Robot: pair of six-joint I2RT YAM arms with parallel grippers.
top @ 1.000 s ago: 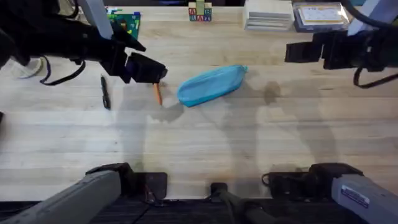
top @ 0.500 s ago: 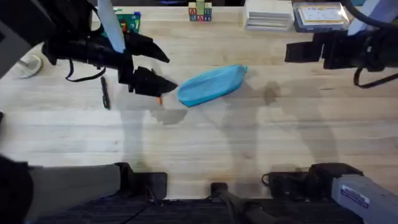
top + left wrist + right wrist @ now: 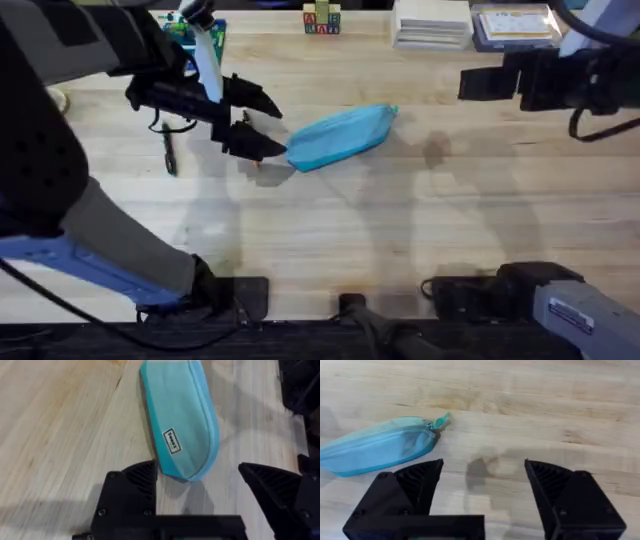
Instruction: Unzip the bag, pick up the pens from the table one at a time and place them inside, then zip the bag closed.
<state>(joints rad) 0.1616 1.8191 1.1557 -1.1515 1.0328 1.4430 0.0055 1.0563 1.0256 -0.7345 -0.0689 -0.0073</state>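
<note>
The light blue bag [image 3: 340, 137] lies slanted on the table [image 3: 400, 230], its zipper shut, with the pull [image 3: 440, 421] at its right end. My left gripper [image 3: 272, 129] is open at the bag's left end. In the left wrist view that end of the bag [image 3: 180, 425] lies between the spread fingers [image 3: 135, 480]. The black pen [image 3: 168, 150] lies just in front of the left gripper's wrist. The orange pen is hidden under the left gripper. My right gripper [image 3: 480, 85] hangs open, high at the back right, well clear of the bag [image 3: 380, 450].
Along the far edge stand lettered blocks [image 3: 321, 20], a white stack [image 3: 430, 22], a flat box [image 3: 515, 25] and a green item [image 3: 205, 35]. Bare wood stretches in front of the bag and to its right.
My left gripper has moved right and a little nearer, from beside the orange pen to the bag's left end, covering that pen. The right arm and the bag have stayed still.
</note>
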